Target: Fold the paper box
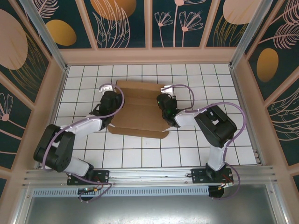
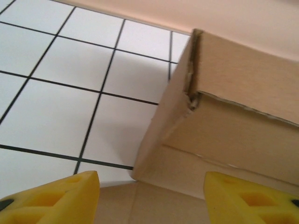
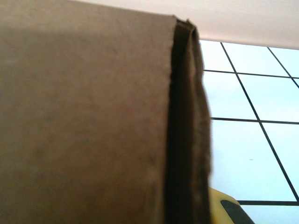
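The paper box (image 1: pixel 140 114) is plain brown cardboard, partly folded, lying mid-table with its rear wall raised. My left gripper (image 1: pixel 108 96) is at the box's left end. In the left wrist view its yellow fingers (image 2: pixel 70 196) stand wide apart, open, with nothing between them; the gripper (image 2: pixel 150 184) hovers over a flat panel just before a raised corner of the box (image 2: pixel 233 93). My right gripper (image 1: pixel 164 101) is at the box's right end. In the right wrist view a doubled cardboard wall (image 3: pixel 187 116) runs down between its jaws, and one yellow finger (image 3: pixel 222 205) shows beside it.
White tiled tabletop (image 1: pixel 196 149) with black grid lines surrounds the box. Beige walls and aluminium posts (image 1: pixel 44 32) fence the table on three sides. Both arms reach inward from their bases at the near edge (image 1: pixel 149 175).
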### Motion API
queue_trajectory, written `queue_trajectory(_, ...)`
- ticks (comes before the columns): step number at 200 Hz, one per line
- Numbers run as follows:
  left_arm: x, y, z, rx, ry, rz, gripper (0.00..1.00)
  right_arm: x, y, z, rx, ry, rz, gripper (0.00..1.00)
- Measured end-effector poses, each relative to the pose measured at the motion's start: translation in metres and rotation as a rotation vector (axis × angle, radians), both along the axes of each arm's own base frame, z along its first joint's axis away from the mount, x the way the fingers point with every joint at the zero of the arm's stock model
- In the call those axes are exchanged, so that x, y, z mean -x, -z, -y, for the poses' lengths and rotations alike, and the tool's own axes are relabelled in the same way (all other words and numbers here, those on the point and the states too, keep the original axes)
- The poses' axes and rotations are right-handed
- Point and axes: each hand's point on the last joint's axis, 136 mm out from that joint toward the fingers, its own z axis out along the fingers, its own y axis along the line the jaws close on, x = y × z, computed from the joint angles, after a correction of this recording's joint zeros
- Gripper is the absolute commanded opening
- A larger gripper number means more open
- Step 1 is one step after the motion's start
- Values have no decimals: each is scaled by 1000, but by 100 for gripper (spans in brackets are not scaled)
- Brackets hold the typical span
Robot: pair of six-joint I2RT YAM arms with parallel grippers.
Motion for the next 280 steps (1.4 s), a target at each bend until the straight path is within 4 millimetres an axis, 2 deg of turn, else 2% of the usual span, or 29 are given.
queue_trajectory(30,17,-21,12,46,113,64,48,0,0,0,0,0,0,0)
queue_trajectory(43,25,-32,13,66,139,104,49,0,0,0,0,0,0,0)
queue_trajectory(65,33,-54,7,83,135,169,58,0,0,0,0,0,0,0)
queue_trajectory(84,22,-73,2,98,112,200,62,0,0,1,-1,0,0,0)
queue_trajectory(111,-14,-93,-4,136,86,211,64,0,0,1,-2,0,2,0)
queue_trajectory(138,-38,-79,-1,143,96,163,65,0,0,0,-3,-1,2,0)
queue_trajectory(180,-50,-25,2,150,97,30,60,0,0,0,1,-8,1,0)
queue_trajectory(202,-54,-26,3,188,87,47,56,2,-1,0,9,-22,-4,0)
queue_trajectory(224,-56,-26,5,215,88,51,54,7,-1,0,13,-47,-26,14)
queue_trajectory(235,-56,-25,6,225,87,52,53,11,-2,-1,9,-70,-44,36)
queue_trajectory(250,-57,-26,5,231,79,54,52,19,-5,-2,8,-104,-70,52)
queue_trajectory(260,-58,-26,4,235,73,55,51,23,-12,-2,-1,-127,-81,56)
queue_trajectory(280,-58,-25,3,238,70,53,50,30,-38,-6,-51,-174,-66,57)
